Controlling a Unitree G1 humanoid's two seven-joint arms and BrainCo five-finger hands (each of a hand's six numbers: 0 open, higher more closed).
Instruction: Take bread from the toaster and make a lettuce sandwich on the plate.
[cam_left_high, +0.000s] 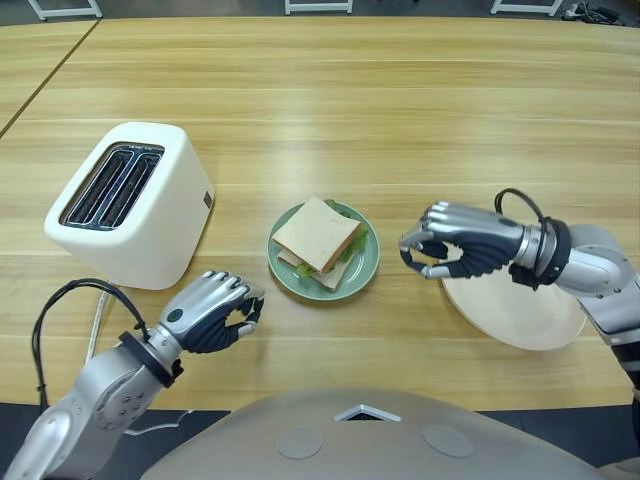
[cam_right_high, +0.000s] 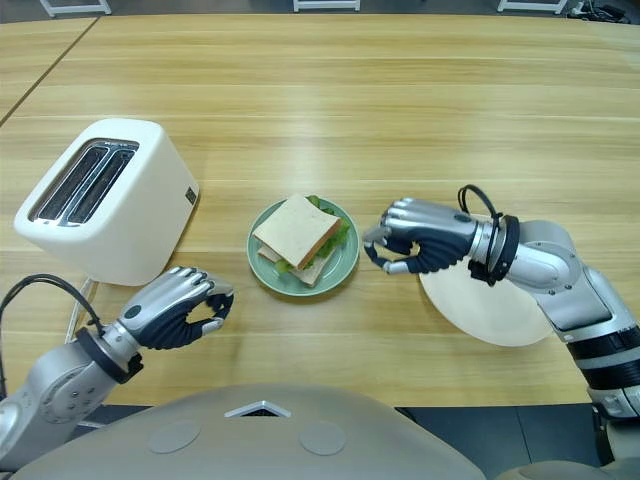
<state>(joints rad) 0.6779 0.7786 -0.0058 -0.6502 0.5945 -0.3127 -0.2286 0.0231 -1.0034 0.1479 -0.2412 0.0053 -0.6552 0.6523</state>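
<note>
Our left hand (cam_left_high: 210, 312) and right hand (cam_left_high: 455, 240) hold nothing, fingers curled, so we should back away slowly, not bumping the sandwich (cam_left_high: 318, 235).

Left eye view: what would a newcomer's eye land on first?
The finished sandwich, lettuce poking out, on the green plate at centre. Left of it stands the white toaster, slots looking empty. The left hand and right hand flank the plate, fingers curled, holding nothing.
</note>
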